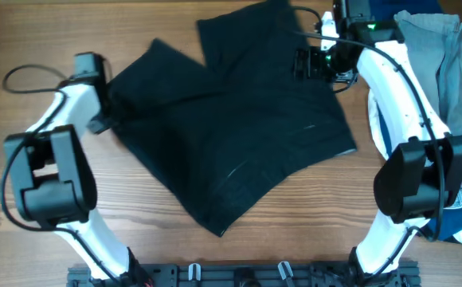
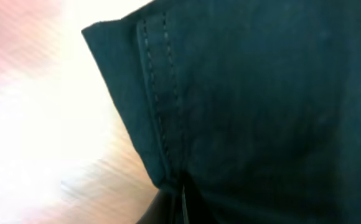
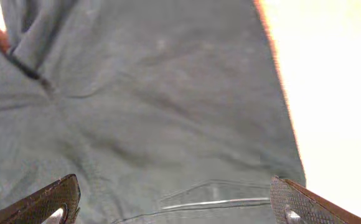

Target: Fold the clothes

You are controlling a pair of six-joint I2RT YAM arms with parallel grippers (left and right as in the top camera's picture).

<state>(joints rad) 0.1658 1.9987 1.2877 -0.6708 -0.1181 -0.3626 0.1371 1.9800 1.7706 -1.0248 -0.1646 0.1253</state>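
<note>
**Shorts spread out, nothing folded yet**

The black shorts [image 1: 231, 127] lie flat and askew in the middle of the table [image 1: 311, 215]. No fold shows, so nearly everything is left, and other clothes [image 1: 438, 72] sit heaped at the right. The right gripper [image 3: 171, 205] hovers wide open over the cloth. The left gripper [image 1: 101, 119] sits at a stitched hem corner — whether it grips, I cannot tell.

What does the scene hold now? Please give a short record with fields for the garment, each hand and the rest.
garment: black shorts, spread out on the wooden table
left hand: at the shorts' left edge; grip unclear
right hand: open, above the shorts' upper right part
rest: grey-blue pile of clothes at the table's right side
</note>
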